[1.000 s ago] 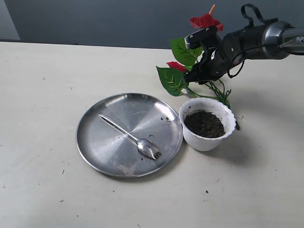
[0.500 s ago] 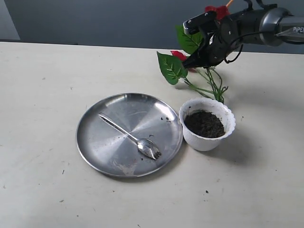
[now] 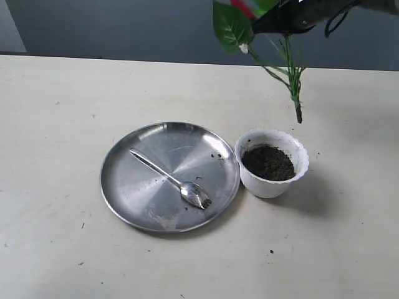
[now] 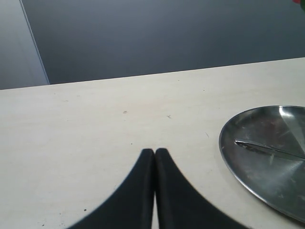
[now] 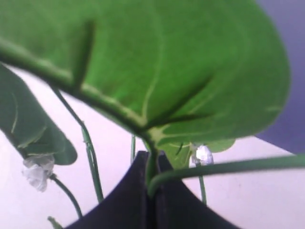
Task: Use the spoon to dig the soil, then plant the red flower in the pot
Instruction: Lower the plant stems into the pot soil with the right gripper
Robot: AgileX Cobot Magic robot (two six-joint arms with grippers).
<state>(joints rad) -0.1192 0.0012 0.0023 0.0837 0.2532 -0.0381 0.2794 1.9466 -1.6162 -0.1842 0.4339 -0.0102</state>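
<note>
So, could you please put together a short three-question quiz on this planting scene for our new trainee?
1. True or false: the spoon lies in the pot.
2. Which hand holds the red flower: A) left, B) right?
3. Fill in: the soil is inside the ____.

Key:
1. False; it lies on the steel plate.
2. B; the right hand is shut on a stem, and the left hand is shut on nothing.
3. Pot.

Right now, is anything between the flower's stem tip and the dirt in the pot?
No. In the exterior view, only empty air separates the red flower from the soil in the pot.
</note>
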